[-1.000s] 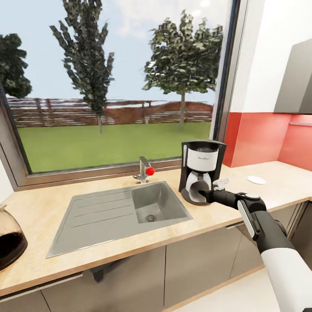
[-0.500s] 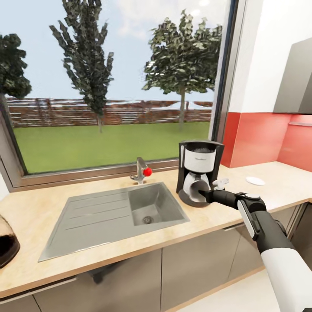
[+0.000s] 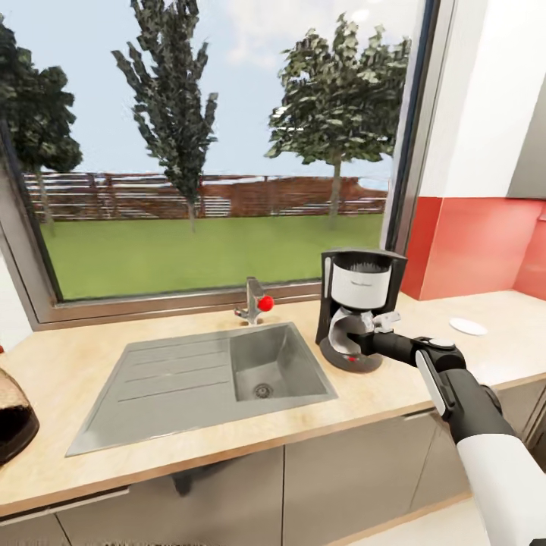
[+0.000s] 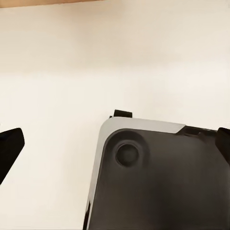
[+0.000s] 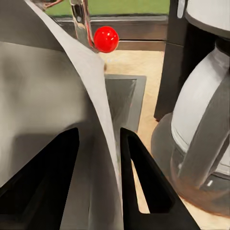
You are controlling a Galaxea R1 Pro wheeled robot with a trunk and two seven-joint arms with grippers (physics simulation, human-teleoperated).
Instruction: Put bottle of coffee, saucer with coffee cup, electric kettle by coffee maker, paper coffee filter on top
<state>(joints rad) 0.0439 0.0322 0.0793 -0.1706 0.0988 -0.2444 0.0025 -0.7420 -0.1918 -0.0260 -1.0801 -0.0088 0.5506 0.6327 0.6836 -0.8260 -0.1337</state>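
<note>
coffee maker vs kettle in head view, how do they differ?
The coffee maker is tall and boxy, black with a white panel and pale carafe; the electric kettle is rounded dark glass. The coffee maker stands whole, right of the sink; the kettle is cut off at the view's left edge. Both sit on the kitchen countertop.

The right arm [image 3: 485,432] has a white rounded forearm shell, then glossy black segments with a pale grey strip along the wrist. The right gripper [image 5: 98,177] has black tapered fingers [image 5: 139,172].
</note>
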